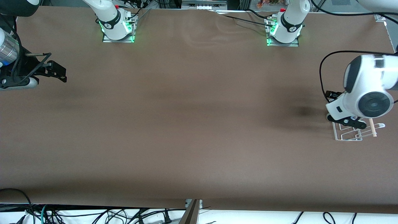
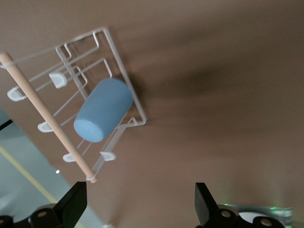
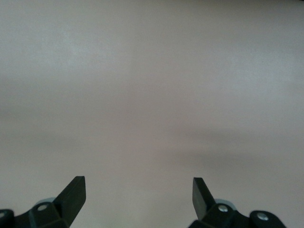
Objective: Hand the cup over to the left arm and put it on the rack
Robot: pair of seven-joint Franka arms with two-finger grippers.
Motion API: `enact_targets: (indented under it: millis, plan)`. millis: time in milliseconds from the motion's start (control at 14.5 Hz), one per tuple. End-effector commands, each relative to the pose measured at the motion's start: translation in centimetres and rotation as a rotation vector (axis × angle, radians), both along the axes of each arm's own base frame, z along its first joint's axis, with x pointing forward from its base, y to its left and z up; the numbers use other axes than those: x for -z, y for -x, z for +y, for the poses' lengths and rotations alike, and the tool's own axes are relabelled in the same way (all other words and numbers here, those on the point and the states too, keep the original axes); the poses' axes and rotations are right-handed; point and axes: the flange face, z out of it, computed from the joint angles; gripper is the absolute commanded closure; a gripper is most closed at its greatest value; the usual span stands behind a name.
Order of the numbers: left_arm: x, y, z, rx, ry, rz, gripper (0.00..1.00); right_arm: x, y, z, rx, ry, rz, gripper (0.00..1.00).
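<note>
While the cup (image 2: pixel 103 116) rests mouth-down on the rack (image 2: pixel 124 76), tilted over one of its hooks, the left gripper (image 2: pixel 140 206) hangs above it with its fingers (image 2: pixel 76 204) spread wide and nothing between them. The rack (image 1: pixel 348 137), a white wire frame with white-tipped hooks and a wooden rod (image 2: pixel 47 118) laid across it, stands on the brown table (image 1: pixel 186 124) at the left arm's end. In the front view the left arm (image 1: pixel 368 90) covers most of the rack, so that the cup cannot be seen there; only the frame's nearer edge and one end of the rod (image 1: pixel 372 128) show below the white wrist housing. The cup lies beside the rod and is free of the gripper, which touches neither cup nor rack. The right gripper (image 3: pixel 138 199) waits over bare table at the right arm's end (image 1: pixel 57 71), its fingers (image 3: pixel 73 197) likewise spread apart and holding nothing. Both arm bases (image 1: pixel 116 26) stand along the table edge farthest from the front camera, lit green at the foot.
</note>
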Motion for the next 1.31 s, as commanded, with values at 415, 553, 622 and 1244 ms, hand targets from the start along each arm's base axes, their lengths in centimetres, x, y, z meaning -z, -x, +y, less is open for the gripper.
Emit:
enact_targets:
  millis: [415,553,622,1244]
  plan:
    - [-15.4,-0.2,-4.4,-0.053,0.25,-0.198,0.0,-0.4,-0.3,0.3,-0.017,-0.013,0.001,0.01]
    - [-17.0,-0.7,-5.8,-0.019,0.296,-0.354,0.0,-0.4,-0.3,0.2,-0.015,-0.013,0.001,0.01]
    - [-15.6,0.2,-7.0,-0.012,0.294,-0.337,0.0,-0.4,-0.3,0.3,-0.015,-0.011,0.001,0.01]
    - [-14.0,5.1,-3.2,-0.156,0.315,-0.47,0.0,-0.5,-0.2,0.3,-0.017,-0.012,0.006,0.01]
